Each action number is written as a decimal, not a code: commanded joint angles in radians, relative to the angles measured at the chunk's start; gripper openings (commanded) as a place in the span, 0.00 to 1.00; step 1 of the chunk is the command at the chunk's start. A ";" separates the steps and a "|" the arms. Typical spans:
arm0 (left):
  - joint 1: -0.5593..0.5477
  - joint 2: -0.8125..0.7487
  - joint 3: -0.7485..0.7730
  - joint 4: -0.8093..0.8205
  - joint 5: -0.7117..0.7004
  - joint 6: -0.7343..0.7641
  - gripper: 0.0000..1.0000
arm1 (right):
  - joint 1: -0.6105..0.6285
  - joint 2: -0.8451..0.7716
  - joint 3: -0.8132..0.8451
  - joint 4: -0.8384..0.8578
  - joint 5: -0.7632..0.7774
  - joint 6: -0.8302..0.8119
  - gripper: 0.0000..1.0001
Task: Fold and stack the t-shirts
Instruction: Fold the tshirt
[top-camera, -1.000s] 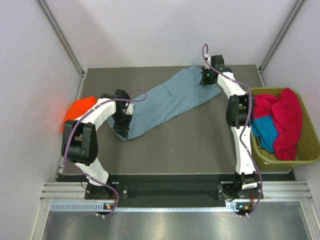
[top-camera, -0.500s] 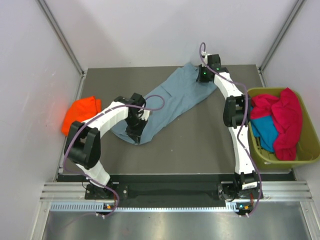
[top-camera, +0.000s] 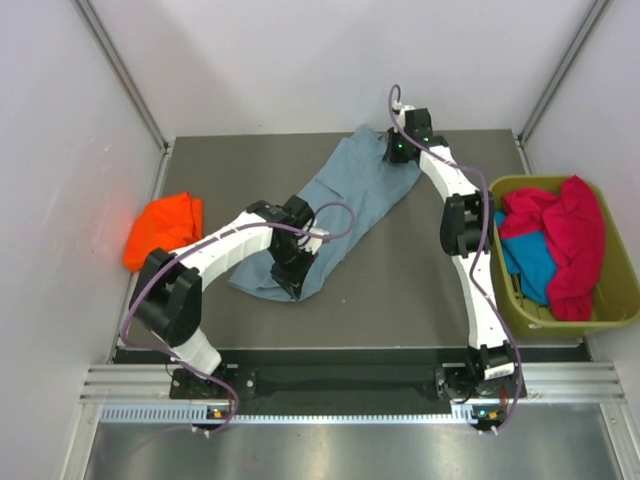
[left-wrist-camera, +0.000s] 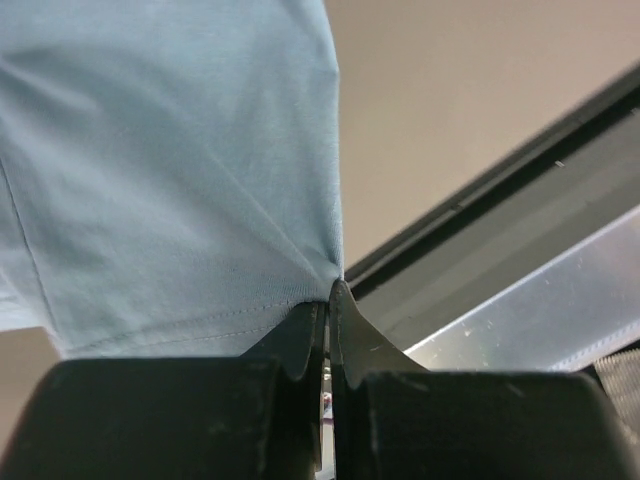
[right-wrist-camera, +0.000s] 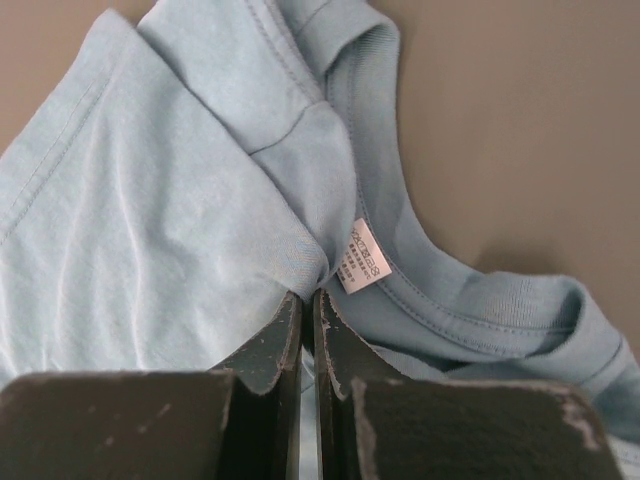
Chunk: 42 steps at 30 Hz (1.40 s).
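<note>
The dusty grey-blue t-shirt lies stretched diagonally across the table. My left gripper is shut on its hem at the near end; the left wrist view shows the pinched hem between the jaws. My right gripper is shut on the shirt near its collar at the far end; the right wrist view shows the collar and white label beside the jaws. The orange-red t-shirt lies folded at the table's left edge. The crimson-pink t-shirt and the teal t-shirt lie in the bin.
The olive-green plastic bin stands off the table's right edge. Pale walls close in the left, back and right. The table's front edge and a metal rail run close behind my left gripper.
My left gripper has pulled the shirt's hem to the right and nearer the front. My right gripper has moved left along the far edge with the collar end. The shirt now lies steeper and shorter.
</note>
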 joint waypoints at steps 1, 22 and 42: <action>-0.036 -0.029 -0.001 -0.004 0.068 -0.013 0.00 | 0.023 0.014 0.068 0.065 0.007 0.012 0.00; -0.350 0.269 0.308 0.020 0.112 -0.032 0.00 | 0.046 0.052 0.138 0.129 0.011 0.038 0.00; -0.500 0.496 0.603 0.025 0.077 -0.018 0.00 | 0.043 0.098 0.172 0.275 0.017 0.064 0.00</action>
